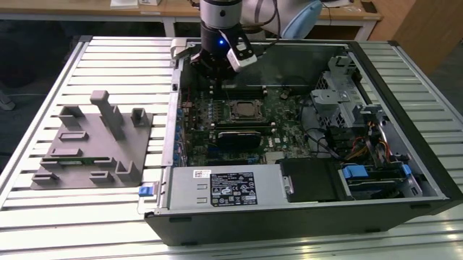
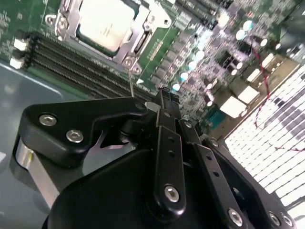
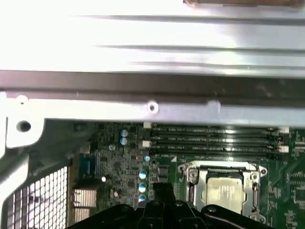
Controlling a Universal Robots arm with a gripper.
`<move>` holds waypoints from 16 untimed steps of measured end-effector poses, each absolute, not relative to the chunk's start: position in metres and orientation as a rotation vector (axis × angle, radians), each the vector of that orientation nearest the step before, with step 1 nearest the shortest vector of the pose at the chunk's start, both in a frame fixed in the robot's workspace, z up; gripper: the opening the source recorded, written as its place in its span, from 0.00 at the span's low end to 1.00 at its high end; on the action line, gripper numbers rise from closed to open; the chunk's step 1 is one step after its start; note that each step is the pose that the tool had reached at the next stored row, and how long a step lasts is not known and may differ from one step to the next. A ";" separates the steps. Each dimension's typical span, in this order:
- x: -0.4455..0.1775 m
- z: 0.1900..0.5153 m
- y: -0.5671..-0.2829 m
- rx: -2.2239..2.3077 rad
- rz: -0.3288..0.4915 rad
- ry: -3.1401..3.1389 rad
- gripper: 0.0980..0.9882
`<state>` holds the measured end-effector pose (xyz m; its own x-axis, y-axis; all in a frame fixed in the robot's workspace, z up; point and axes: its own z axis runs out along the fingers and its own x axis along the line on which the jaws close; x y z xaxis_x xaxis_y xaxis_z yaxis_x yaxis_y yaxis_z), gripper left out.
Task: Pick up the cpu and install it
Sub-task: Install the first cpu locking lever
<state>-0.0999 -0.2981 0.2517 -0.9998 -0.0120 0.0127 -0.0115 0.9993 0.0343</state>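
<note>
The gripper (image 1: 214, 73) hangs above the back part of the open computer case (image 1: 405, 162), over the motherboard (image 1: 282, 116). In the second wrist view its black fingers (image 2: 167, 138) lie pressed together, so the jaws are together with nothing between them. The cpu (image 1: 242, 110) sits apart from the jaws, seated in its metal socket frame (image 3: 190, 177) on the motherboard, silvery top up (image 2: 106, 23), (image 3: 225, 191). Rows of memory slots (image 3: 214, 138) run just beside the socket. Toward the exterior view's left, on the slatted metal surface (image 1: 87, 54), a grey parts holder (image 1: 94, 146) stands close beside the case.
</note>
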 end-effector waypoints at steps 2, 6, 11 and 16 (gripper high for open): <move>-0.100 0.252 -0.295 0.019 -0.054 -3.128 0.02; -0.100 0.252 -0.292 0.019 -0.054 -3.129 0.02; -0.093 0.252 -0.291 0.019 -0.054 -3.129 0.02; -0.083 0.252 -0.291 0.019 -0.054 -3.129 0.02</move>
